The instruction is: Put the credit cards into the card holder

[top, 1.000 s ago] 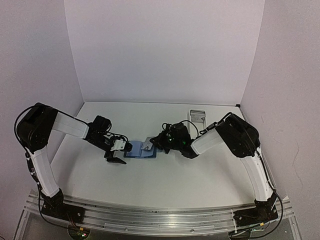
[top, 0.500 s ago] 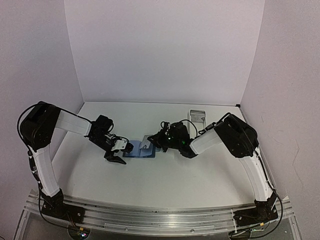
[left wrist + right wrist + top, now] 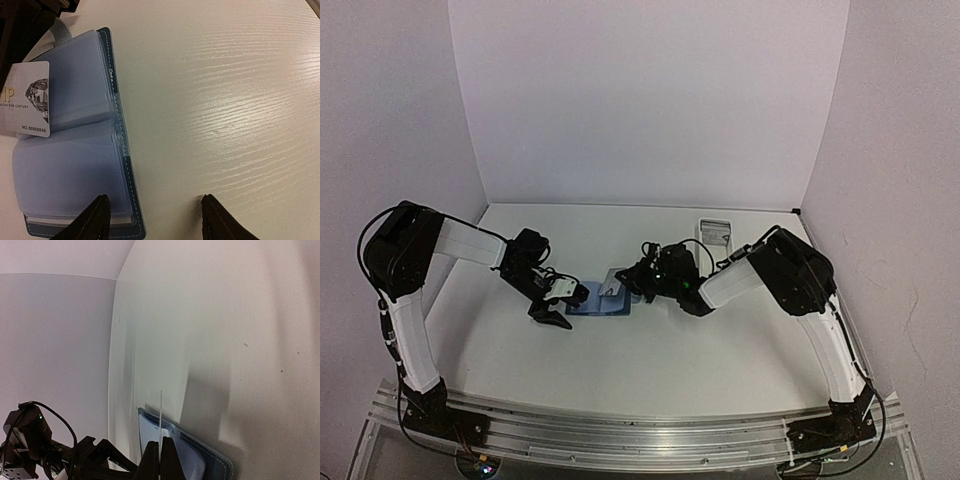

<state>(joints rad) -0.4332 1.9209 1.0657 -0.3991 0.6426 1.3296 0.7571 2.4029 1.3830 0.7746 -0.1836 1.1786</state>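
The dark-blue card holder (image 3: 125, 165) lies open on the white table, its clear sleeves facing up; from above the card holder (image 3: 590, 307) sits between the two arms. A white credit card (image 3: 27, 100) with a diamond picture hangs over its far half. My right gripper (image 3: 160, 452) is shut on that credit card (image 3: 160, 412), seen edge-on, held tilted just above the holder (image 3: 210, 462). My left gripper (image 3: 155, 212) is open at the holder's near corner: one finger sits over the holder's edge, the other over bare table, with nothing clamped.
A long white tray (image 3: 715, 231) stands at the back right, behind the right arm (image 3: 790, 275). White walls close the table on three sides. The left arm (image 3: 470, 250) reaches in from the left.
The left gripper's jaws have narrowed a little and edged closer to the holder. The right gripper has carried the card slightly toward the back over the holder.
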